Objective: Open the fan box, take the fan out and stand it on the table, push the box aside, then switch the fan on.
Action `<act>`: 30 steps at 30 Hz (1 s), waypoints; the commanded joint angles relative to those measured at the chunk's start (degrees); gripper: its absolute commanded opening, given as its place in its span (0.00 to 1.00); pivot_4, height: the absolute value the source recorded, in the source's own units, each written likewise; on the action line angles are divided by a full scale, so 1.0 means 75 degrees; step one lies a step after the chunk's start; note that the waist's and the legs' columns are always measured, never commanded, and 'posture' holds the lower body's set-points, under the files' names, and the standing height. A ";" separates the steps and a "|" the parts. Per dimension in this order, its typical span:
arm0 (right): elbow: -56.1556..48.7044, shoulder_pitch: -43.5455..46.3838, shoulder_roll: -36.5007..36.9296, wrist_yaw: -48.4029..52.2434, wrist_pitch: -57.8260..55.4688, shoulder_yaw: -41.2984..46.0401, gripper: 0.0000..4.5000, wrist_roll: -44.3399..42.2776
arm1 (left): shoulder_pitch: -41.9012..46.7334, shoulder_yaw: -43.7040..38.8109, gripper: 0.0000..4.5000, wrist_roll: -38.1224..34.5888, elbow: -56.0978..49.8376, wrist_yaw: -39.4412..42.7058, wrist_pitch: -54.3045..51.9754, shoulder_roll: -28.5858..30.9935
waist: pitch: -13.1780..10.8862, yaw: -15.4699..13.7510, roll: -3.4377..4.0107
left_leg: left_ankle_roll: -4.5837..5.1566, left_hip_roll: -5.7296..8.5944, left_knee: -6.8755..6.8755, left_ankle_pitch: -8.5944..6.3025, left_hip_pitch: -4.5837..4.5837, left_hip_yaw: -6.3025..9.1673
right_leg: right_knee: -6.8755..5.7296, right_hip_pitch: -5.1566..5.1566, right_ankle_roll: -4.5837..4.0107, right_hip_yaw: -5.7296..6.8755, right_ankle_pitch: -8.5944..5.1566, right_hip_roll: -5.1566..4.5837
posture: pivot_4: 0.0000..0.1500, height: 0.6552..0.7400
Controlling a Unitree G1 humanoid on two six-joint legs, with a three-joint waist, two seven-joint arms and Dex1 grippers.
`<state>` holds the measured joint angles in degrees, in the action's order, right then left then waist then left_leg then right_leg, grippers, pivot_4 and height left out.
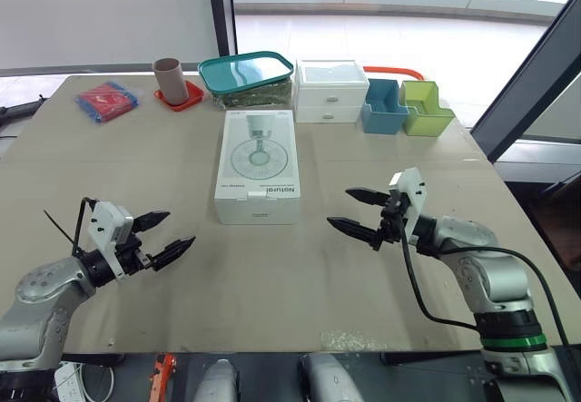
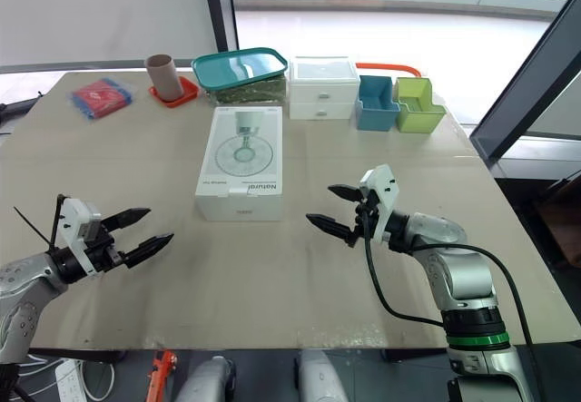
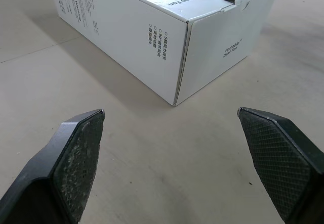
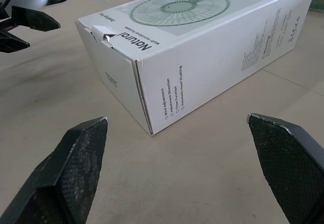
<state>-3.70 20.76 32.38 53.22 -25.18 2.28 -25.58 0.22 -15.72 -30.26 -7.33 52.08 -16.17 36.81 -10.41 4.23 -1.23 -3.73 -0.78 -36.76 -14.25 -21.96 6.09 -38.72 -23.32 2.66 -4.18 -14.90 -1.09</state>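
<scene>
Fan box [image 3: 167,37] on table, fingers [image 3: 78,158] spread

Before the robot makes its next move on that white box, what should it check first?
1. Left claw open and holding nothing: ok.
2. Right claw open and holding nothing: ok.
3. White cardboard fan box lying flat on the tan table, between the two claws and touched by neither: ok.
4. Tuck-in flap on the box's near end faces the robot: ok; it is shut.
5. Fan inside the box: cannot tell, since the box is closed.
</scene>
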 commanded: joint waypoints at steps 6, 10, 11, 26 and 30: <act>-0.0311 -0.0058 0.0048 0.0070 0.0134 -0.0068 1.00 0.0043 | 0.0139 -0.0170 0.99 -0.0039 0.0051 0.0164 -0.0015 0.0265 | 0.0000 -0.0001 0.0000 | 0.0000 0.0000 0.0000 0.0000 0.0000 0.0000 | 0.0000 0.0000 0.0000 0.0000 0.0000 0.0000 | 1.00 1.00; -0.0326 -0.0063 0.0042 0.0082 0.0131 -0.0083 1.00 0.0040 | 0.0165 -0.0142 0.99 -0.0039 0.0079 0.0205 -0.0012 0.0270 | 0.0000 0.0001 0.0000 | 0.0000 0.0000 0.0000 0.0000 0.0000 0.0000 | 0.0000 0.0000 0.0000 -0.0001 0.0000 0.0000 | 1.00 1.00; -0.0330 -0.0064 0.0044 0.0086 0.0127 -0.0079 1.00 0.0034 | 0.0167 -0.0137 0.99 -0.0037 0.0073 0.0201 -0.0015 0.0268 | 0.0000 0.0000 0.0000 | 0.0000 0.0000 0.0000 0.0000 0.0000 0.0000 | 0.0000 0.0000 0.0000 -0.0001 0.0000 0.0000 | 1.00 1.00; -0.0334 -0.0048 0.0010 0.0107 0.0172 -0.0121 1.00 0.0046 | 0.0154 -0.0533 0.87 -0.0653 -0.0143 0.0613 -0.0244 0.0399 | 0.0000 0.0000 0.0000 | 0.0000 0.0000 0.0000 0.0000 0.0000 0.0000 | 0.0000 0.0000 0.0000 0.0000 0.0000 0.0000 | 1.00 1.00; -0.0328 0.0038 -0.0006 0.0097 0.0125 -0.0082 1.00 -0.0038 | 0.0333 -0.0768 0.63 -0.0889 -0.0181 0.0712 -0.0355 0.0602 | 0.0000 0.0000 0.0000 | 0.0000 -0.0002 0.0001 0.0000 0.0000 0.0000 | 0.0000 -0.0001 0.0000 0.0000 0.0000 0.0001 | 1.00 1.00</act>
<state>-3.79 20.14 32.26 53.67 -24.75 0.47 -24.56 1.55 -18.60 -34.28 -6.36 56.07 -17.97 39.30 -10.41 4.23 -1.24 -3.73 -0.80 -36.75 -14.25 -21.96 6.10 -38.72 -23.33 2.66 -4.18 -14.90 -1.08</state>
